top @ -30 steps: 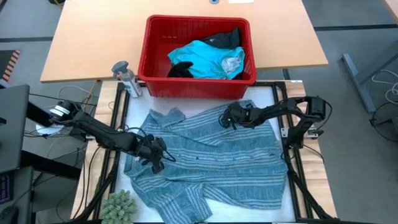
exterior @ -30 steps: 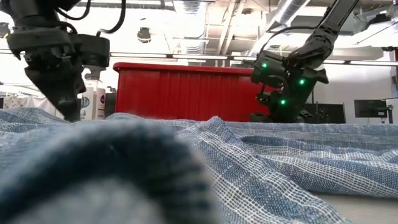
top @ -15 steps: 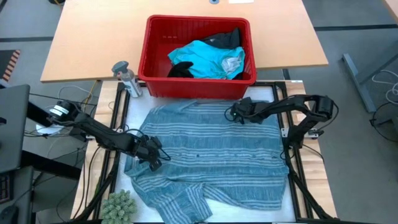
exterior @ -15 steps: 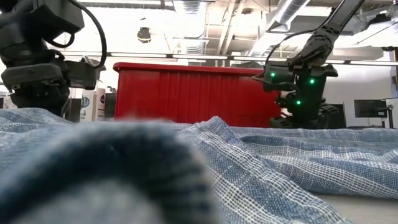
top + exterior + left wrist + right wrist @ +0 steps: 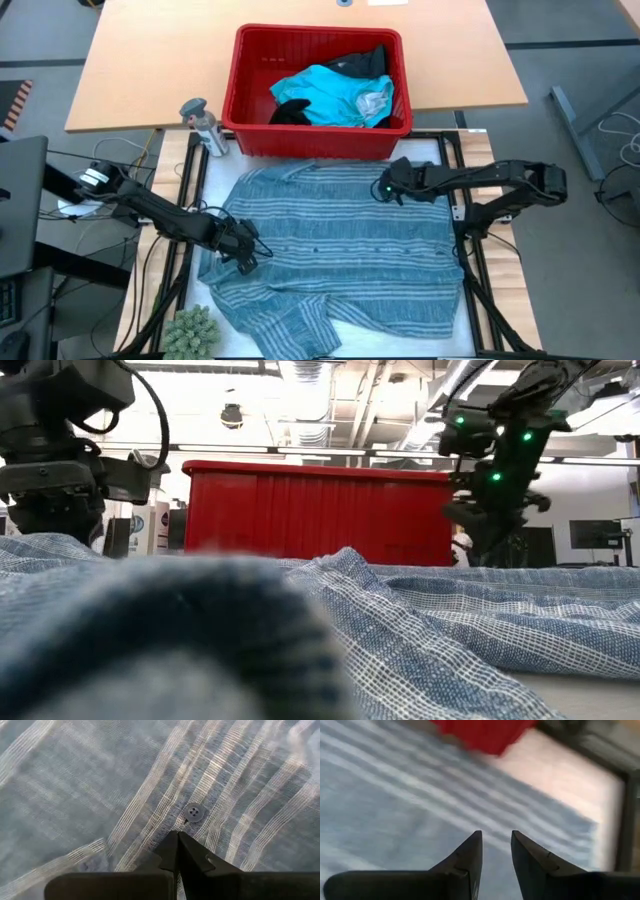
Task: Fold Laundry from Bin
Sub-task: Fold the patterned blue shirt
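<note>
i have the striped shirt spread flat on the table in front of the bin, with no fold made yet. my left gripper is pinched shut on its left side and my right gripper hangs slightly open, empty, by the top edge. the turquoise garment and black ones wait in the bin.

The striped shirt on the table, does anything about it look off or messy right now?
The striped shirt lies mostly spread out, but its lower left part is bunched and folded over near the table's front edge. The left gripper, shut, sits on its left side; the right gripper, open, is above its upper right. No damage shows.
</note>
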`<control>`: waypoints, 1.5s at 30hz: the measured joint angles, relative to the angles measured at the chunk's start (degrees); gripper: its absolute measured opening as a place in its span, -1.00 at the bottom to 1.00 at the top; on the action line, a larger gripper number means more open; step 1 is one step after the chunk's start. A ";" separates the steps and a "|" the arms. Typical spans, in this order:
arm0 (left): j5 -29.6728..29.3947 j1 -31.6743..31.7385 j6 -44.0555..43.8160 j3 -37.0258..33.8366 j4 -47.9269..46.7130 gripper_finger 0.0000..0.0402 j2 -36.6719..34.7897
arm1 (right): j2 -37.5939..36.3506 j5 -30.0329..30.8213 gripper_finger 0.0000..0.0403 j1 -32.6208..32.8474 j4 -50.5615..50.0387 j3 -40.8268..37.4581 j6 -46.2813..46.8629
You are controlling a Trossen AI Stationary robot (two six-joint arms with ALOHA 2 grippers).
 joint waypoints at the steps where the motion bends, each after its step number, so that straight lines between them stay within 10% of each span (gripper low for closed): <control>1: -0.71 0.09 1.29 0.94 0.31 -1.00 -0.71 | -0.49 0.87 -0.36 -0.61 -0.77 -0.21 -0.03; 10: -11.02 -0.05 5.67 9.93 -14.14 -0.99 -9.02 | 1.03 -2.44 -0.09 -9.71 -1.10 -1.56 -1.05; 17: -28.83 3.87 25.11 11.90 -3.04 -0.75 -14.30 | 1.11 -3.05 0.18 -15.06 -0.23 -1.56 -1.43; 29: -25.91 27.29 32.31 11.79 1.45 -0.09 -7.39 | 1.07 -5.84 0.24 -17.91 4.52 -1.46 -7.36; 45: -14.02 43.02 28.24 11.79 10.18 -0.03 1.59 | 4.59 -5.82 0.24 -25.80 2.70 1.22 -1.03</control>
